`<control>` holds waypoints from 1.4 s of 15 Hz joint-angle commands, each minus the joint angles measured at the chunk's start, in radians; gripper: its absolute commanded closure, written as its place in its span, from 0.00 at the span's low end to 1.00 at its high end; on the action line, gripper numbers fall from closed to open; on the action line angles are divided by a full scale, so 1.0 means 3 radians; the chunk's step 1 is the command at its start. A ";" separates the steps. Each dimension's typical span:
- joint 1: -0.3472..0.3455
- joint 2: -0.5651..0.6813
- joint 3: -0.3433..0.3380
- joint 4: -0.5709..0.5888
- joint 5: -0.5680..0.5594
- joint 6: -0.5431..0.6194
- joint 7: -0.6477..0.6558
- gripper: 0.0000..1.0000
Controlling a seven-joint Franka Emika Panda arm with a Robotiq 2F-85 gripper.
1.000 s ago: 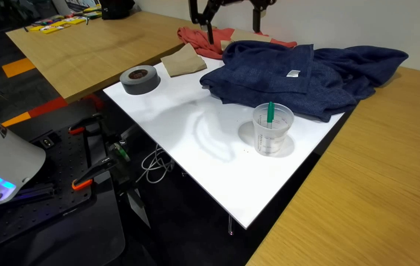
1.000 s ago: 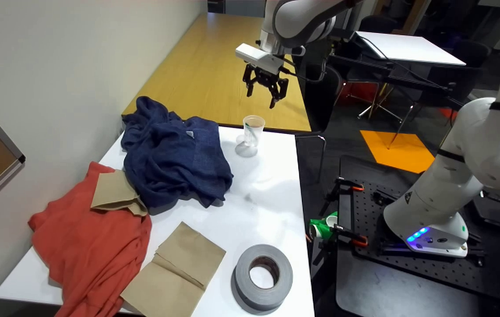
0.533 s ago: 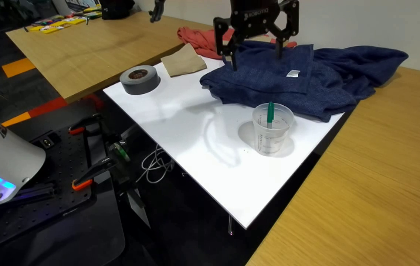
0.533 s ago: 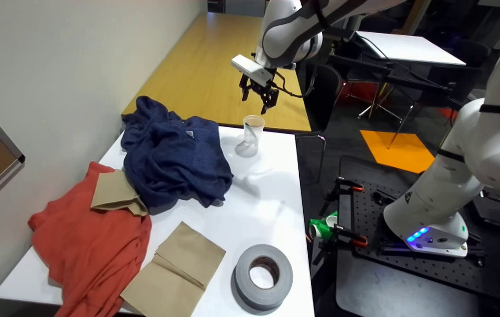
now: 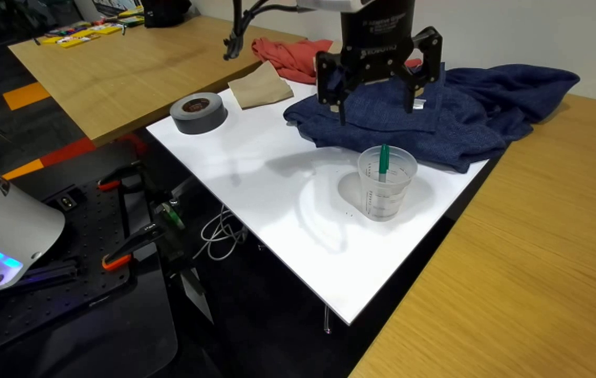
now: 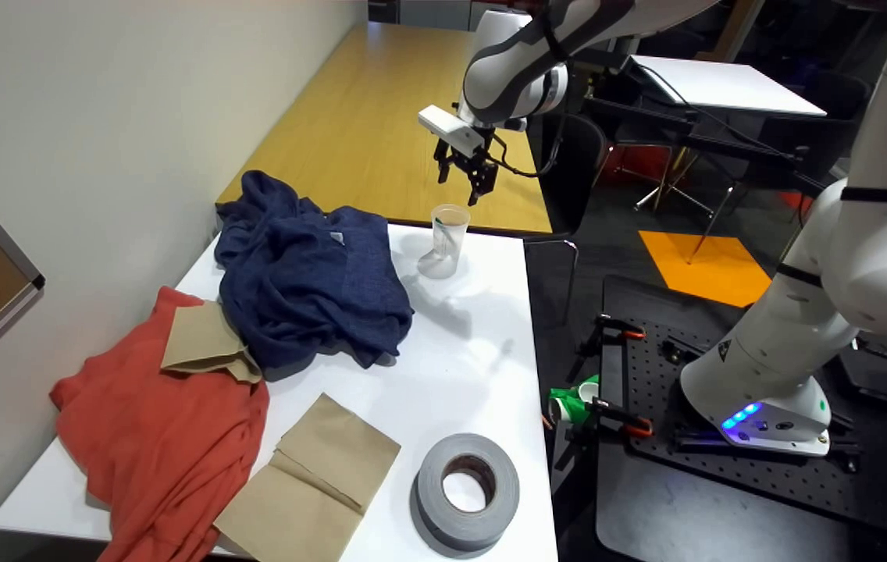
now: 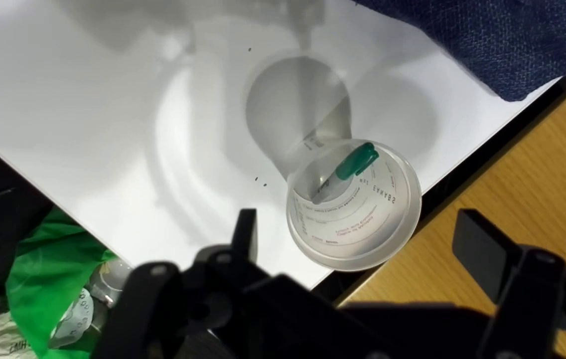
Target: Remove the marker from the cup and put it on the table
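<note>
Green-capped marker (image 7: 347,169) (greyish below, seemingly lettered) leans inside the cup (image 7: 362,212).

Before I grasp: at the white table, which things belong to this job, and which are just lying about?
For the job: green-capped marker; clear plastic measuring cup holding it; white table; open gripper.
Lying about: grey duct tape roll; navy cloth; red cloth; brown paper pieces.

Both exterior views share the counter (image 5: 287,220), slanting down from opposite ends, the robot base (image 5: 9,226) at nine o'clock in an exterior view; the wrist view peers closely into the cup (image 7: 360,214).
</note>
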 commanded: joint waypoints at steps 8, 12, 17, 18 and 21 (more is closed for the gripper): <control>-0.0114 0.0206 0.0000 0.0152 0.0401 0.0020 -0.0454 0.54; -0.0130 0.0317 -0.0022 0.0234 0.0416 0.0013 -0.0416 0.59; -0.0151 0.0471 -0.0018 0.0340 0.0446 -0.0004 -0.0411 0.57; -0.0152 0.0497 -0.0015 0.0358 0.0454 -0.0004 -0.0411 0.57; -0.0160 0.0580 -0.0003 0.0420 0.0479 -0.0010 -0.0414 0.60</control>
